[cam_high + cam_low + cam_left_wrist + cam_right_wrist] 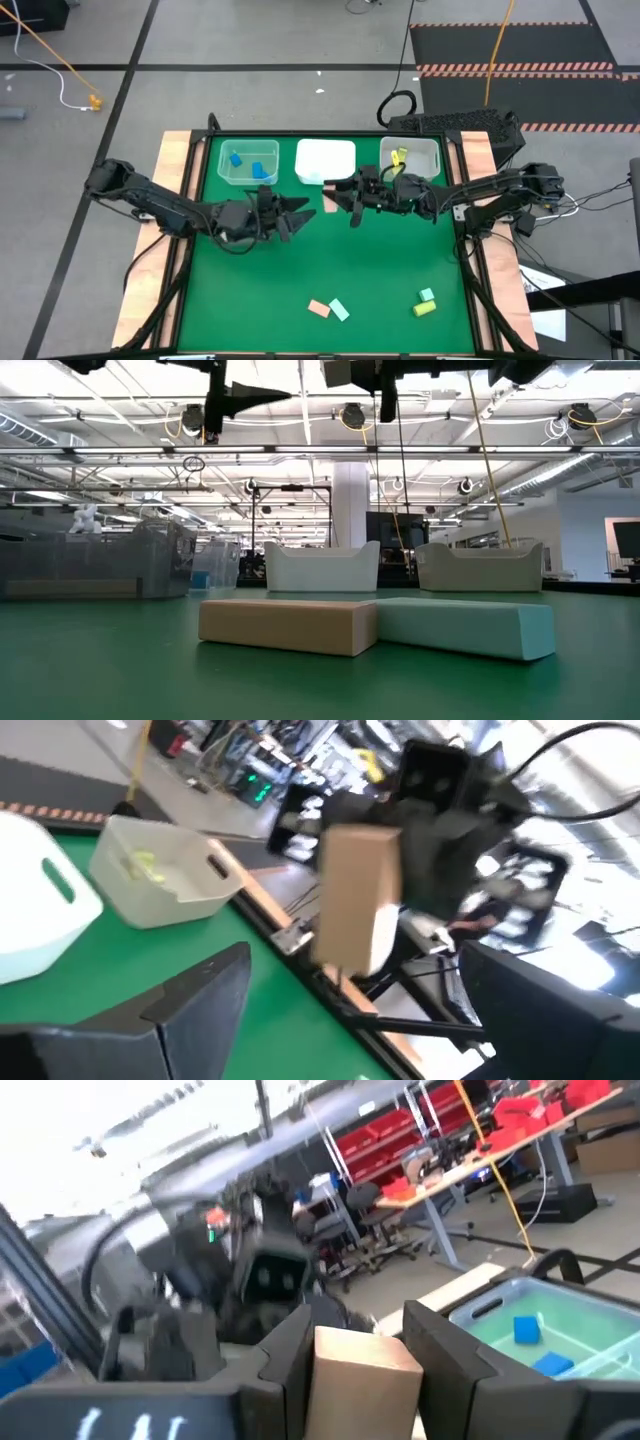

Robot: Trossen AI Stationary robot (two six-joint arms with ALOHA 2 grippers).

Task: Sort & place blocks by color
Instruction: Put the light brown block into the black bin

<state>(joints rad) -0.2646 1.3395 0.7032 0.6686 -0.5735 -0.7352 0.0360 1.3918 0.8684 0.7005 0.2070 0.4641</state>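
Pinching a salmon pink bar (362, 1380), the right claw (352, 201) holds it upright, long axis vertical, above the desk (330, 260); left claw (297, 216) gapes empty.

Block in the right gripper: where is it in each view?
High: held pink block mid-table, at the right gripper, just in front of the white bin.
Low: not in it; the tan block on the table is another one.
Left wrist: centre, upright.
Right wrist: bottom centre, between the jaws.
Landmark: the white bin, also in low and left wrist.
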